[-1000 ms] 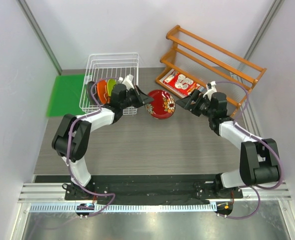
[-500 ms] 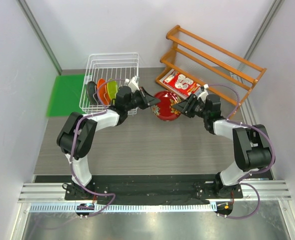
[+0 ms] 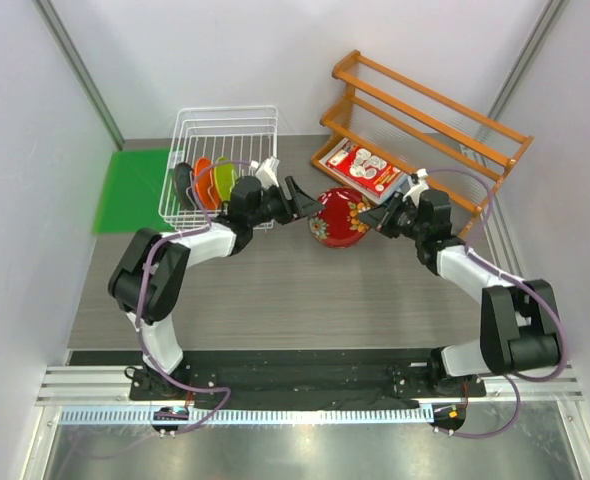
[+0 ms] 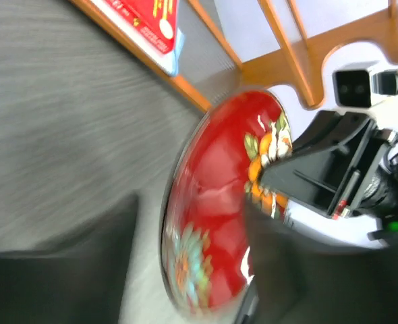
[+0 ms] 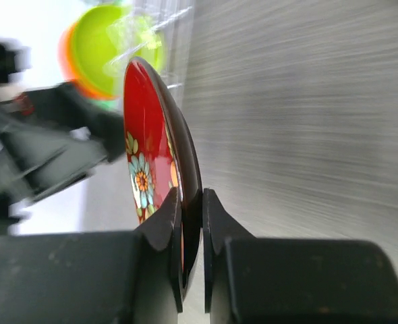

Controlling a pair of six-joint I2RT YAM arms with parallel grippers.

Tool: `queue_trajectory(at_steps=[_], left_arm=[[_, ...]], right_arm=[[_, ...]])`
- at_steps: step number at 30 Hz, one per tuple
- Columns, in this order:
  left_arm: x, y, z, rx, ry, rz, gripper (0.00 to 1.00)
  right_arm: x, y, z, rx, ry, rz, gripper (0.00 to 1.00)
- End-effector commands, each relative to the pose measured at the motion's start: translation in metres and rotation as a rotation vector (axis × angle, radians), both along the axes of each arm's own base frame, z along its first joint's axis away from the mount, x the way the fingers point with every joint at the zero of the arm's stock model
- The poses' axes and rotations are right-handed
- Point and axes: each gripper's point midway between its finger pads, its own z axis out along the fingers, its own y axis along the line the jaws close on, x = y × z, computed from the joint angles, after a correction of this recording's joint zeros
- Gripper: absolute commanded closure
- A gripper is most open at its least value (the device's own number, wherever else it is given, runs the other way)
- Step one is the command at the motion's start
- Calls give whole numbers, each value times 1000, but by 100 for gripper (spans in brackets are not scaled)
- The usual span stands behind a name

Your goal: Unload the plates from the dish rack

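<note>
Red plate [image 3: 337, 217] was held roughly flat, pinched at its rim by right pincer [image 5: 191, 202], over worktop [image 3: 275, 290], just right of rack [image 3: 225, 120]. Left pincer [image 3: 302, 198] was seen spread beside its other edge. Green plate [image 3: 224, 177] and orange plate [image 3: 204, 180] were seen standing in rack

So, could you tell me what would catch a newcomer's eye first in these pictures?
The dark red patterned plate stands out first, held roughly flat at mid-table, the right jaws shut on its rim and the left jaws open close by. Behind, a lime green plate and an orange plate stand in the white dish rack at back left, and a wooden shelf rack sits at back right.
</note>
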Motion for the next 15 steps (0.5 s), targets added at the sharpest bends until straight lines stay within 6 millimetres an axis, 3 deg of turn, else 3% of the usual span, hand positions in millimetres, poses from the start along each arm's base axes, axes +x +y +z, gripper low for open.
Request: queue_trajectory(at_steps=[1,2,3,7,8,9,11,15], left_arm=[[7,28,39,140,-204,73,25],[5,34,34,200,-182,81,19],[6,40,35,236,-194,94,1],[14,74,47,433,-263,195,0],[10,81,39,488,-227,200,1],[15,87,48,513,-240,229,1],[14,108,44,616,-202,284,0],[14,133,57,688,-192,392,0]], right_arm=[[4,-49,-10,-214,7,-159,99],[2,-51,-11,-223,16,-158,99],[-3,-53,-18,-235,47,-155,99],[-18,-46,-39,-223,110,-96,99],[-20,-45,-45,-222,125,-86,99],[-22,-43,-53,-222,147,-69,99],[-25,-41,-61,-227,161,-45,99],[-28,-38,-74,-229,188,-8,99]])
